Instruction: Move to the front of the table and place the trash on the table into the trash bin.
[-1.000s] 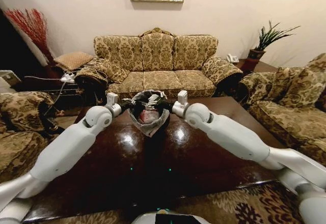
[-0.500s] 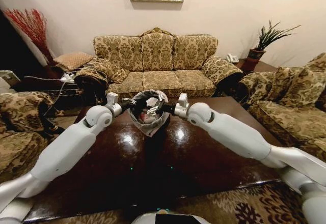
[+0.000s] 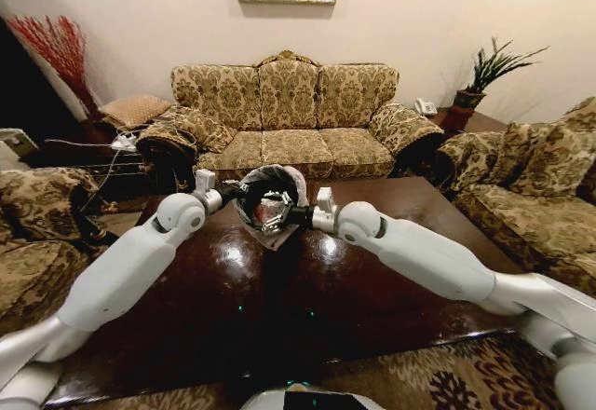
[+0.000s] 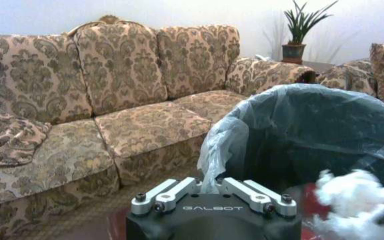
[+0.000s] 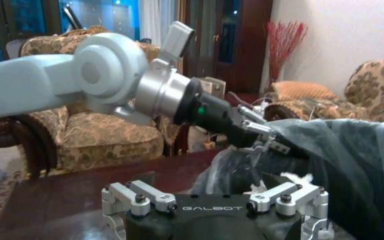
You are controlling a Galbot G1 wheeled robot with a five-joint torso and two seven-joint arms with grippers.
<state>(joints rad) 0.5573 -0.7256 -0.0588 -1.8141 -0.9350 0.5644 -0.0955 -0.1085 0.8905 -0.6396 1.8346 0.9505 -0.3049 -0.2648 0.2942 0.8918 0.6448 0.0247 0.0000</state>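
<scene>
The trash bin [image 3: 270, 196], black with a thin grey liner [image 4: 299, 125], hangs tilted above the far middle of the dark glossy table [image 3: 372, 280], its mouth turned toward me. My left gripper [image 3: 230, 193] is shut on its rim and liner, and the right wrist view shows the pinch [image 5: 267, 141]. Red and white trash [image 3: 270, 211] lies inside, and a white wad [image 4: 349, 195] shows in the left wrist view. My right gripper [image 3: 296, 214] sits open at the bin's mouth, holding nothing.
A patterned sofa [image 3: 289, 112] stands behind the table, and armchairs flank it on the left [image 3: 37, 214] and right [image 3: 531, 196]. A potted plant [image 3: 480, 79] is at the back right. Patterned carpet [image 3: 447, 382] lies before the table's near edge.
My right gripper has moved and dropped lower at the bin's mouth. The bin has tipped its mouth more toward me. The left arm has barely moved.
</scene>
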